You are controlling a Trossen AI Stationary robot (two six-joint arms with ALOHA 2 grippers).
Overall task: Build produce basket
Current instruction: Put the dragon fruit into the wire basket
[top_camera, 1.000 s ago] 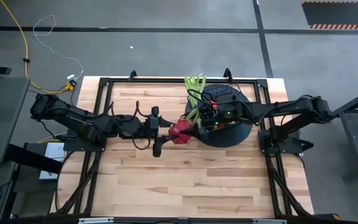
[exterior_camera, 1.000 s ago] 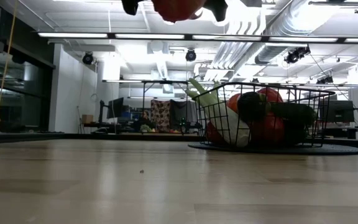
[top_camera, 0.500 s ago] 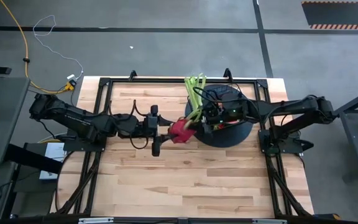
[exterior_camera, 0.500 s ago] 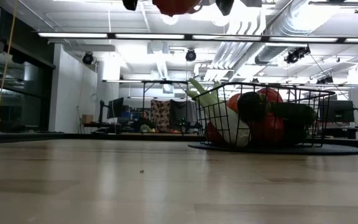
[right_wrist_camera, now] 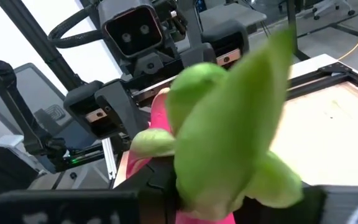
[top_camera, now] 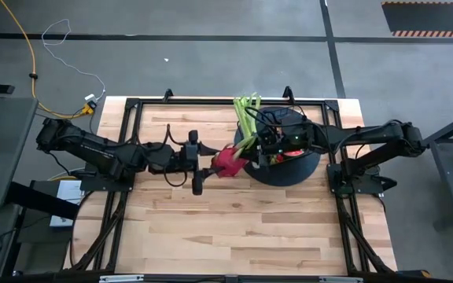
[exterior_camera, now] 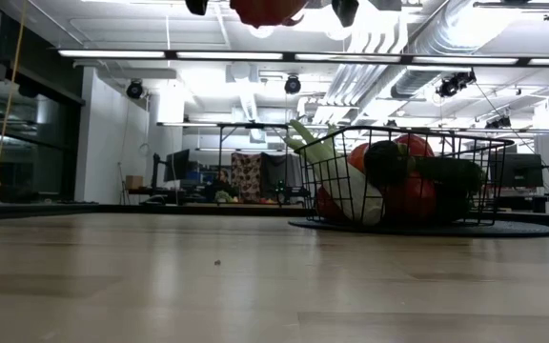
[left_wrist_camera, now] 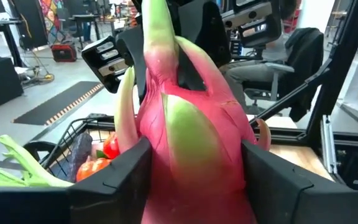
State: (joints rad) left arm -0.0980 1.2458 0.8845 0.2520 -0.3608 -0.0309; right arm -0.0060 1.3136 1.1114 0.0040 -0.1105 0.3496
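The pink dragon fruit hangs in the air above the middle of the tabletop, just beside the near-left edge of the basket, which sits on a dark round mat toward the far right of the tabletop; the left gripper pinches the fruit's body between its 2 fingers, plain in the left wrist view where the pink and green skin fills the gap between them; the right gripper reaches out from over the basket and meets the fruit's leafy green end, and the right wrist view shows a green scale right at its fingers, so it looks to be narrowing onto that tip, though whether it has a firm hold I cannot tell; the basket already carries several pieces, with a celery stalk jutting over its far-left rim and red and dark round fruits piled inside; the step in hand reads as a handover of the dragon fruit from the left arm to the right; the next move likely calls for the right gripper to firm up its pinch before the left lets go, then to carry the fruit over the rim into what space remains.
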